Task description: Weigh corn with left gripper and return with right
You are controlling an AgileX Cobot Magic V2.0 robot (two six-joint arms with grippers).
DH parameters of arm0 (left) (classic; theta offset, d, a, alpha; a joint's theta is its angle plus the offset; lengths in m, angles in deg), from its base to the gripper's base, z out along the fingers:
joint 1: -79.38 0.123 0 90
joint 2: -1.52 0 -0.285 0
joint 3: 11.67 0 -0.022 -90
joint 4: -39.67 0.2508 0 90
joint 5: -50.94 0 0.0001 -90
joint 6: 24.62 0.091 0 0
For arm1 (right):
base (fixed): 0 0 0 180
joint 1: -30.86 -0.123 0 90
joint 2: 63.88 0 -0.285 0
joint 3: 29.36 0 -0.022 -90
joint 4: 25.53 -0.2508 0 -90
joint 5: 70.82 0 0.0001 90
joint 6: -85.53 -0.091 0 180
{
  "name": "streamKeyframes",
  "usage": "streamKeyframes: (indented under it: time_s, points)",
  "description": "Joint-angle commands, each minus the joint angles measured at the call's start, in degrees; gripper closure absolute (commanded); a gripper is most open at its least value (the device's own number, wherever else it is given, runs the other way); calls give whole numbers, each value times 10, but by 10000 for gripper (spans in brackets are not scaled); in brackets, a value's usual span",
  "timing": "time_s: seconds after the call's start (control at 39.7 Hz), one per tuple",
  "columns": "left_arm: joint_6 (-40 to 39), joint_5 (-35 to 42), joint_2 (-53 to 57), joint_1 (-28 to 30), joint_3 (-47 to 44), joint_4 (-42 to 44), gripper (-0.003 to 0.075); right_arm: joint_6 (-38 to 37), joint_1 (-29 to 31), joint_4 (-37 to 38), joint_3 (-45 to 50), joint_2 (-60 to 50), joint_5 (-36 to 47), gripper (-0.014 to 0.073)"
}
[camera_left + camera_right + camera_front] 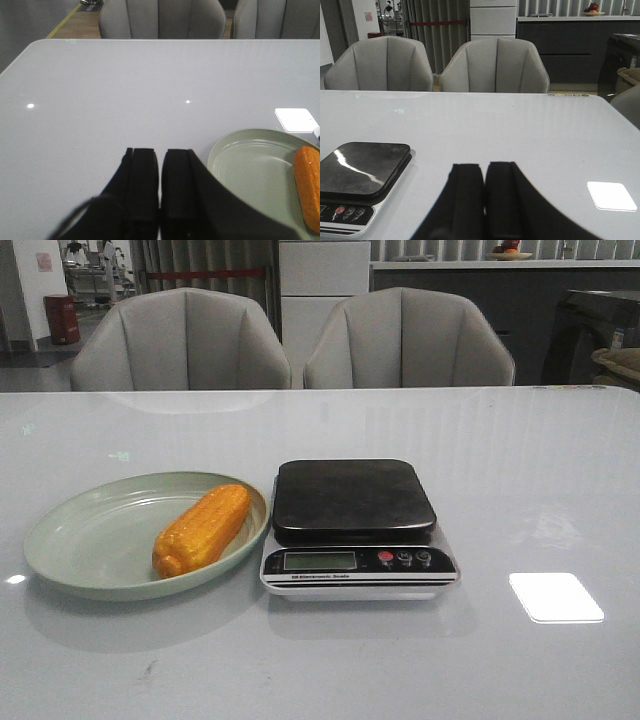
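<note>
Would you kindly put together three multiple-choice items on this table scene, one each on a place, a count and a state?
1. Where does the corn lie?
A. On the scale's platform
B. On the pale green plate
C. On the bare table

2. How many round buttons sit beside the display of the scale?
A. One
B. Three
C. Five

3. How stand the jaws of the left tool?
A. Shut and empty
B. Shut on the corn
C. Wide open over the plate

Key: 1 B, the cob rests inside the plate's rim, left of the scale. 2 B, one red and two dark buttons show. 3 A, the left wrist view shows the jaws nearly together with nothing between them, the cob off to the side.
</note>
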Motion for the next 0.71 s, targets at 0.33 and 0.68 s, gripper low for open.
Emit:
streamKeyframes:
  time_s: [0.33, 0.68]
  points:
    - [-1, -124, -129, -157, 166, 69, 139, 3, -1, 0, 6, -11, 43, 452]
    - [-15, -133, -340, -226, 279, 10, 143, 3, -1, 0, 6, -11, 43, 452]
